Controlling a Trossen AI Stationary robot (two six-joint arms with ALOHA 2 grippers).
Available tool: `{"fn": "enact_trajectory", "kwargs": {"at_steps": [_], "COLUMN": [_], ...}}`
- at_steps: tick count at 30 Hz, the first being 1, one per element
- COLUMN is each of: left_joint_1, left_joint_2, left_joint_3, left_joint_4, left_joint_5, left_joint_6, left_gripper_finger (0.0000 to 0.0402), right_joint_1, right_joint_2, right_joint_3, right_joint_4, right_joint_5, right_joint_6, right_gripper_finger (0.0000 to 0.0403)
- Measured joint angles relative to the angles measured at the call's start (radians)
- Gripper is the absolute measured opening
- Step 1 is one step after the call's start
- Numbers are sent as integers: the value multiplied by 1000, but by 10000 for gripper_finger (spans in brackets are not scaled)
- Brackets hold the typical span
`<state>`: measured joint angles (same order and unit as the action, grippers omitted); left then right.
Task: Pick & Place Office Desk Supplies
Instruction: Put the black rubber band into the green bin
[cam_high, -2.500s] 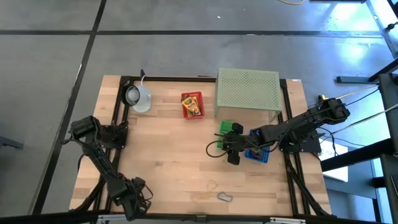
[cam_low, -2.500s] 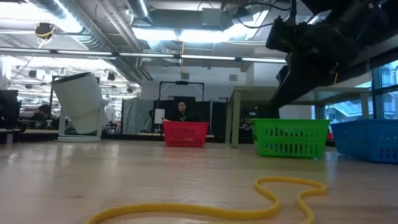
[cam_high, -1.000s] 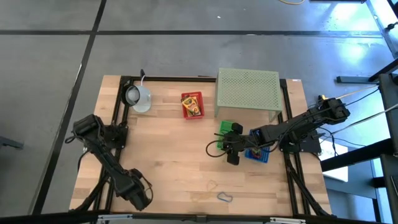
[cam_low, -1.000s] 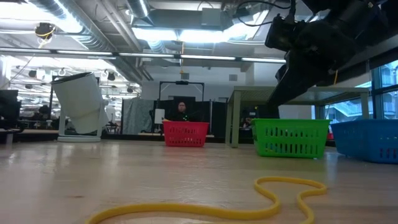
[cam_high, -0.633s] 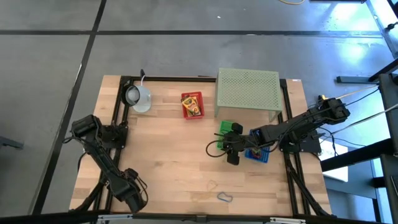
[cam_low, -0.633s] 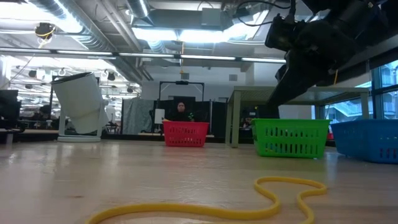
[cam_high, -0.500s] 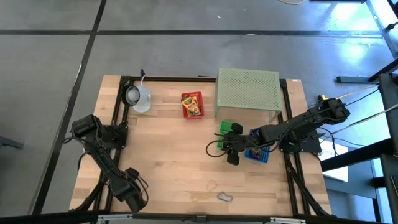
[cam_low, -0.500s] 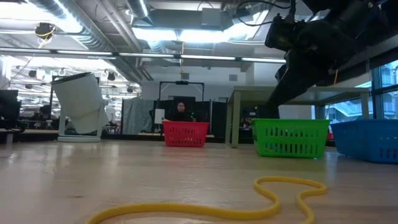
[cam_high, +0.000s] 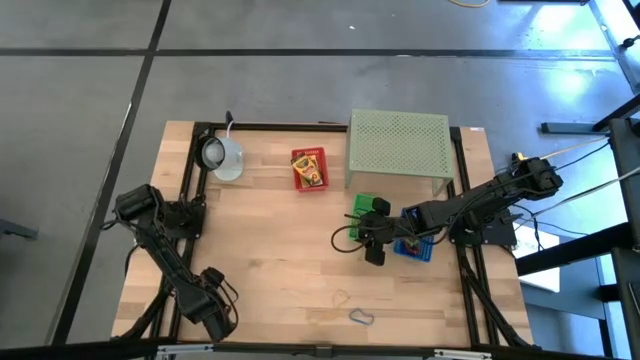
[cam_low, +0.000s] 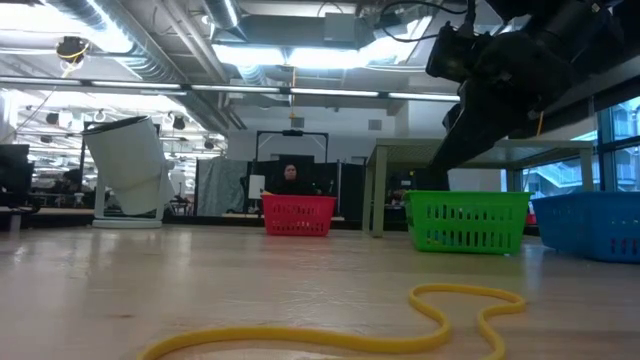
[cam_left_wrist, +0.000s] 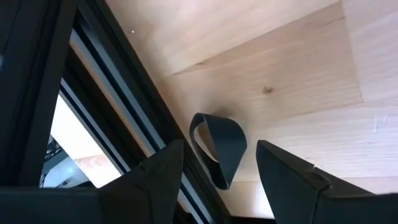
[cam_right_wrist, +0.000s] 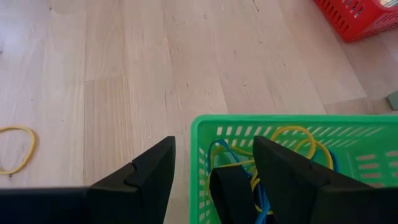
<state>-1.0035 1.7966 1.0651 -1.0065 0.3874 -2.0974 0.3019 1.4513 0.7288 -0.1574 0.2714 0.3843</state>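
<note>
At the near left corner of the surface (cam_high: 270, 250), the left gripper (cam_left_wrist: 214, 171) has just opened its fingers a little, to about half open. It has also moved a little away from the near edge. A small dark clip (cam_left_wrist: 217, 148) lies on the wood between the open fingers, beside the black frame rail (cam_left_wrist: 118, 118); nothing is held. I judge this as lining up for a pick of that clip.

Farther right along the near edge lie a yellow rubber band (cam_low: 400, 325) and a blue loop (cam_high: 360, 317), both untouched.

Toward the middle right, the right gripper (cam_right_wrist: 214, 171) hangs unmoved over the green basket (cam_right_wrist: 261, 134), its fingers wide apart and empty. Yellow and blue bands (cam_right_wrist: 298, 143) already lie inside. A blue basket (cam_high: 415, 248) sits just beside it.

Farthest off stand the red basket (cam_high: 309, 168) with its yellow printed box, the white mug (cam_high: 222, 155) and the pale green perforated stand (cam_high: 398, 140).
</note>
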Motion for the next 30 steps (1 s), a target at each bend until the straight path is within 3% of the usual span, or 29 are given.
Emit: {"fn": "enact_trajectory", "kwargs": {"at_steps": [4, 12, 22, 26, 30], "left_joint_1": [-2, -7, -23, -21, -21], "left_joint_2": [2, 4, -3, 0, 1], "left_joint_3": [0, -22, -135, -137, -137], "left_joint_4": [9, 15, 147, 166, 195], "left_joint_5": [-2, -12, 67, 100, 104], "left_joint_6": [61, 408, 456, 473, 484], "left_gripper_finger": [195, 185, 182, 150, 81], "right_joint_1": [0, 0, 0, 0, 0], "right_joint_2": [0, 0, 0, 0, 0], "right_joint_3": [0, 0, 0, 0, 0], "right_joint_4": [0, 0, 0, 0, 1], "right_joint_5": [0, 0, 0, 0, 0], "right_joint_6": [0, 0, 0, 0, 0], "right_gripper_finger": [217, 217, 217, 217, 217]}}
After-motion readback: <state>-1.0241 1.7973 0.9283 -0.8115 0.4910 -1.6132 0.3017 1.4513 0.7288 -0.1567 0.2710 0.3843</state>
